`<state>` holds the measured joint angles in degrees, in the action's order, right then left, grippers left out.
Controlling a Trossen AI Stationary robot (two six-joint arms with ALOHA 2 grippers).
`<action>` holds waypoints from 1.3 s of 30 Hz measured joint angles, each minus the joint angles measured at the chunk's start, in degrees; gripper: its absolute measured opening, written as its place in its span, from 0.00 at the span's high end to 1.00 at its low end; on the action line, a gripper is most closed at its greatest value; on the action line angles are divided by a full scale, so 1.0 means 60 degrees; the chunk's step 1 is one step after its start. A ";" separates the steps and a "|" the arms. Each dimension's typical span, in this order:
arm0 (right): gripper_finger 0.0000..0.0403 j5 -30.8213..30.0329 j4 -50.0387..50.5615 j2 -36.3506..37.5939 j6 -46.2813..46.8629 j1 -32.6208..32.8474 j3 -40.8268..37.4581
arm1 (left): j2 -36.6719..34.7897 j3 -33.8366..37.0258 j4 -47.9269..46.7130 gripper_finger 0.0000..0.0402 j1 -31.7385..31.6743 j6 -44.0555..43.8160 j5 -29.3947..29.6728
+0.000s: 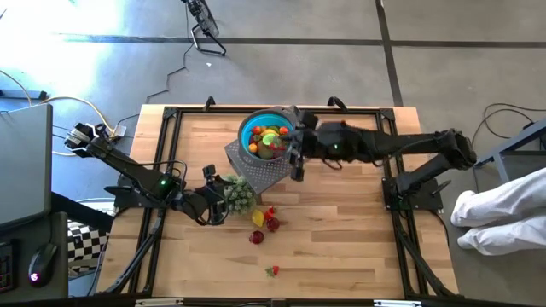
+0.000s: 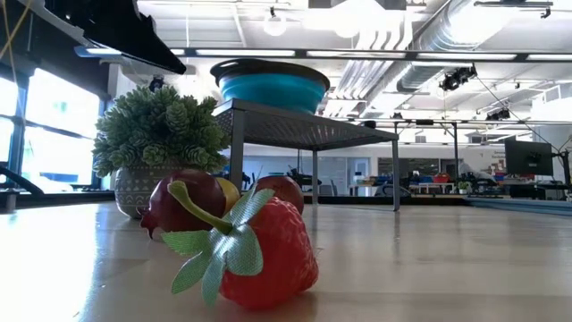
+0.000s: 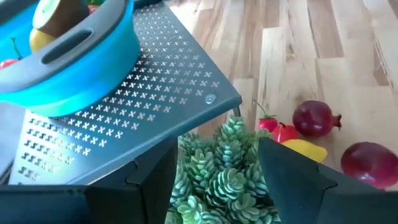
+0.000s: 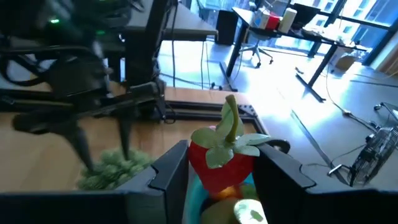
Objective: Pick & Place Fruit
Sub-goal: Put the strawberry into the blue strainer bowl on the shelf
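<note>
I am working a wooden table (image 1: 341, 222) from afar; near its far middle a blue bowl (image 1: 266, 136) sits on a perforated grey metal stand (image 1: 256, 170), and fruit is piled inside it.

My right gripper (image 4: 217, 171) hangs over the bowl with its two dark fingers closed on a red strawberry (image 4: 217, 165), green leafy cap and stem pointing up; below it I see more fruit in the bowl.

My left gripper (image 3: 214, 180) hovers low beside the stand, fingers spread with nothing between them, over a small green potted plant (image 3: 224, 168) that stands just beside the stand.

Loose fruit remains on the table near the plant: a dark red pomegranate (image 3: 316, 118), a second dark red round piece (image 3: 370, 163), a yellow piece (image 3: 305, 149) touching a small red one (image 3: 277, 132); a further strawberry (image 2: 268, 255) lies alone towards the front edge.

I judge these pieces to be light, hard and smooth, probably plastic, so not fragile but apt to slip or roll; the round ones want a grip square across their widest middle, fingers set low near the table; the strawberries taper, so I would hold across the broad shoulder below the cap, not by the thin leaves; the plant crowds the nearest pieces, which I judge may hinder the left fingers.
</note>
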<state>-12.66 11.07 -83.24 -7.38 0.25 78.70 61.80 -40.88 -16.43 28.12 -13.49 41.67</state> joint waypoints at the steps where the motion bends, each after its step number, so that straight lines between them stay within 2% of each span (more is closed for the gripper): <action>1: 0.63 0.0203 -0.0084 -0.0040 -0.0061 -0.0206 0.0000 | 0.0000 0.0000 0.0002 0.46 0.0000 0.0079 0.0030; 10: 0.63 0.1007 -0.0054 -0.0467 -0.0320 -0.1972 0.0000 | 0.0000 0.0000 -0.0001 0.46 0.0000 0.0283 0.0838; 17: 0.64 0.1828 0.0346 -0.1168 -0.0273 -0.2952 0.0000 | 0.0000 0.0000 0.0001 0.46 0.0000 0.0283 0.1005; 24: 0.64 0.1864 0.0370 -0.1627 -0.0235 -0.3254 0.0000 | 0.0000 0.0000 -0.0003 0.46 0.0000 0.0283 0.1012; 39: 0.62 0.1640 0.1560 -0.1665 0.0048 -0.3377 0.0000 | 0.0000 0.0000 -0.0004 0.46 0.0000 0.0219 0.1005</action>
<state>-2.82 20.43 -93.23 -7.09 -20.01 78.70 61.80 -40.88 -16.46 28.12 -12.17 47.70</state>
